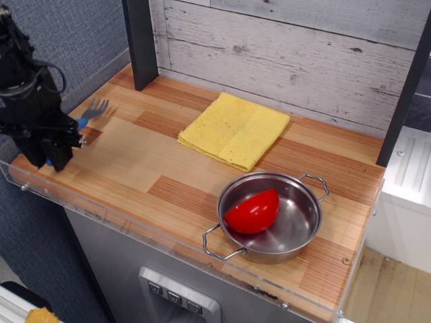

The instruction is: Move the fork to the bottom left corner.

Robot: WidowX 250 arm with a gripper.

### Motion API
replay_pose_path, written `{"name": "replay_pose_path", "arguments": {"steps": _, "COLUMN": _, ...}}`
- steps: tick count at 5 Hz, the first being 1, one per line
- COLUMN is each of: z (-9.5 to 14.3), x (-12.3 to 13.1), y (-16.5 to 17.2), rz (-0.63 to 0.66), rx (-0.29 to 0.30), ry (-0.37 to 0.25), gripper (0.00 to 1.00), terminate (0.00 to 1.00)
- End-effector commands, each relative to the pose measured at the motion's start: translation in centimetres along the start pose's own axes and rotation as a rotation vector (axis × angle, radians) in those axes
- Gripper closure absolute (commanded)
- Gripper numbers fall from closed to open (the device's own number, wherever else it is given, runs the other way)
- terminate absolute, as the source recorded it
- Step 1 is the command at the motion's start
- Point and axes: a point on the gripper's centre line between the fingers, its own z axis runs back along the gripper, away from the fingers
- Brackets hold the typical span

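My black gripper (52,156) hangs over the near left corner (42,167) of the striped wood tabletop, just inside the clear acrylic rim. It is shut on the fork (89,113). The blue handle shows only as a small patch beside the fingers. The silver tines stick out up and to the right, above the wood. Whether the fork touches the table I cannot tell.
A folded yellow cloth (234,129) lies at the back middle. A steel pot (273,215) with two handles holds a red object (253,211) at the front right. A dark post (140,42) stands at the back left. The plank wall (296,54) runs behind.
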Motion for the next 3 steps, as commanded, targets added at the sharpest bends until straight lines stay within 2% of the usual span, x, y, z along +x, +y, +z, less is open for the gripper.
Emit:
{"name": "replay_pose_path", "arguments": {"steps": 1, "z": 0.44, "x": 1.21, "y": 0.00, "rz": -0.074, "rx": 0.035, "ry": 0.002, "gripper": 1.00, "terminate": 0.00}}
{"name": "replay_pose_path", "arguments": {"steps": 2, "z": 0.70, "x": 1.43, "y": -0.44, "rz": -0.109, "rx": 0.030, "ry": 0.012, "gripper": 0.00, "terminate": 0.00}}
{"name": "replay_pose_path", "arguments": {"steps": 3, "z": 1.25, "x": 1.37, "y": -0.95, "rz": -0.128, "rx": 0.038, "ry": 0.003, "gripper": 0.00, "terminate": 0.00}}
